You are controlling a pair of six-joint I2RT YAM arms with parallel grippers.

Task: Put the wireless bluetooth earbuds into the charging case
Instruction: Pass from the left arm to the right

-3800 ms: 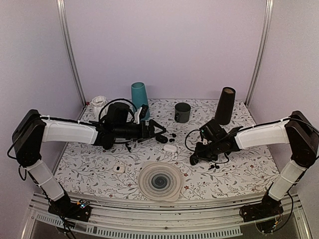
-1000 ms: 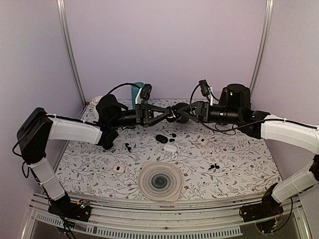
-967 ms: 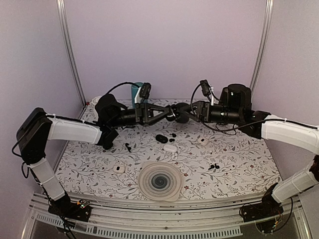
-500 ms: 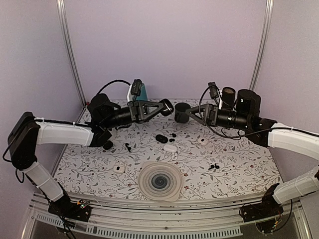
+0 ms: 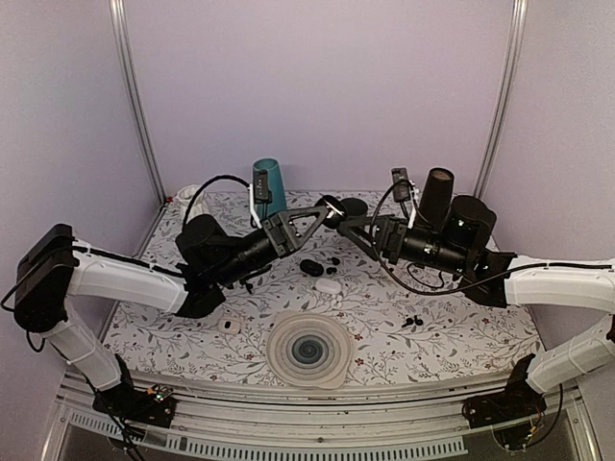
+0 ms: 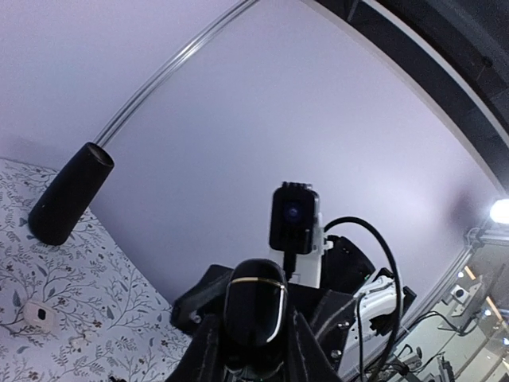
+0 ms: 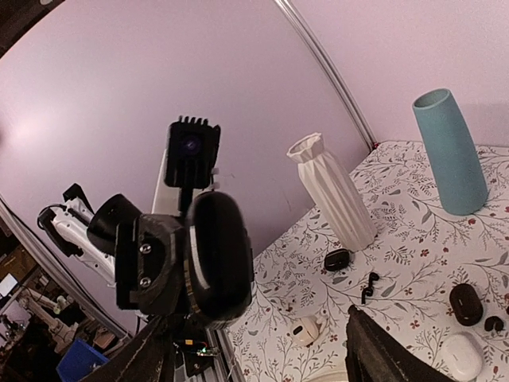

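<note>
Black charging case (image 6: pixel 254 314): glossy rounded pebble, clamped in the left gripper (image 5: pixel 325 208), raised above the floral-print table (image 5: pixel 461 336).
Right gripper (image 5: pixel 347 225): fingers spread apart, just right of the case.
Black earbuds (image 5: pixel 413 320): tiny pair on the table, near right.

Teal vase (image 5: pixel 270 182) and black vase (image 5: pixel 438 195) stand at the back; 1 ribbed disc (image 5: pixel 308 350) lies nearer.

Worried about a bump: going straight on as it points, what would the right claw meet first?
Most likely the black case held in the left claw, which sits dead ahead of the right claw, though depth is unclear.
</note>
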